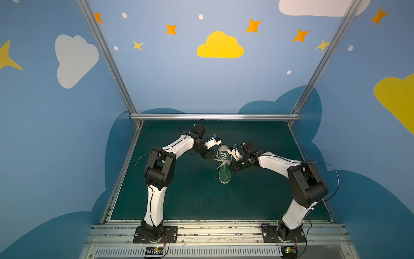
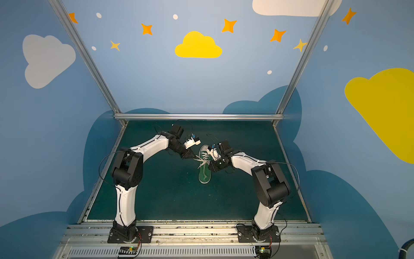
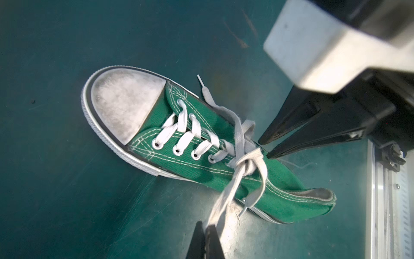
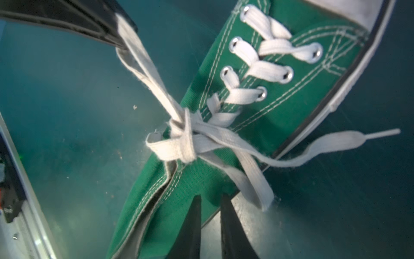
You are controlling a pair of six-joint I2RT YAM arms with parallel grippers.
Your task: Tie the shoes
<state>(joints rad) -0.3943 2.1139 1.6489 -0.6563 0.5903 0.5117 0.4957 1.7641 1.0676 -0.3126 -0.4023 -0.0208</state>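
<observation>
Green mat (image 1: pixel 190 197) | sneaker (image 3: pixel 201 167) | left pincer (image 3: pixel 206 225) clamps its lace (image 3: pixel 225 197) | right pincer (image 4: pixel 210 198) alongside, narrowly parted

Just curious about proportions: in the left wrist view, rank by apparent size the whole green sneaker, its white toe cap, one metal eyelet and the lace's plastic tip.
1. green canvas sneaker
2. white rubber toe cap
3. silver metal eyelet and thin white plastic lace tip: both tiny, too alike to rank.

Green sneaker (image 2: pixel 205 173) on teal mat (image 2: pixel 168 197) — left end effector (image 2: pixel 193 158), right end effector (image 2: pixel 210 167) beside its laces (image 2: pixel 202 160).
</observation>
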